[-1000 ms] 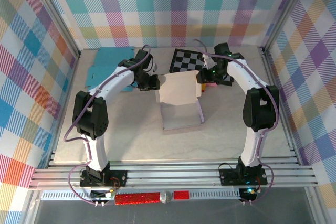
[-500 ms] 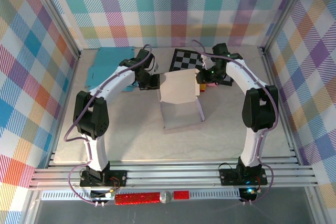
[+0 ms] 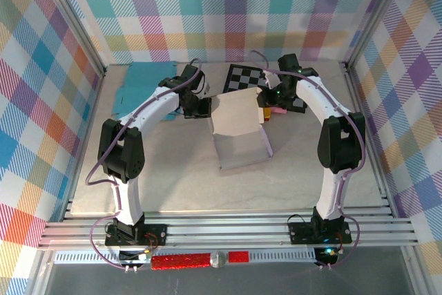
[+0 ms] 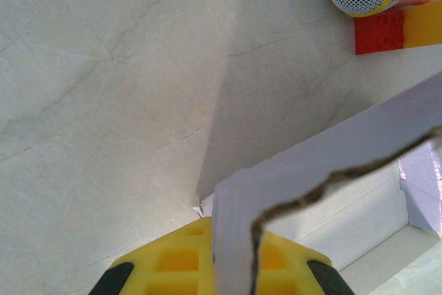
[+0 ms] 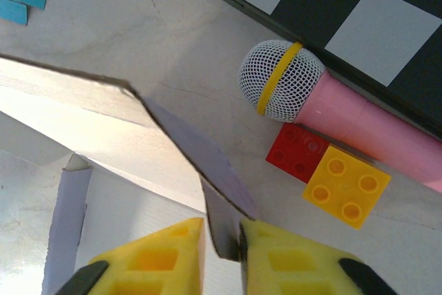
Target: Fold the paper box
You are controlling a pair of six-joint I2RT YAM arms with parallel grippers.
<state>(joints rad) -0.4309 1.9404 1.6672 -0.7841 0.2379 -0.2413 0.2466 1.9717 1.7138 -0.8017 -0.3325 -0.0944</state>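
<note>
Whole thing sits in a little booth with pastel plaid-patterned walls [image 3: 228, 12] at the back and both sides, all pinks, teals, oranges and purples; the work surface is a pale cream marble-look tabletop [image 3: 173, 184] with faint grey veins, easiest to spot up close in the left wrist view; ribbed silver aluminium rails [image 3: 228, 231] run across the near edge; slanted silver metal corner posts [image 3: 83, 32] climb where the walls meet; lighting's soft and even, shadows pretty faint.

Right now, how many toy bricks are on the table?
2: a red brick and a yellow brick, side by side next to the microphone; more could hide behind the box.
</note>
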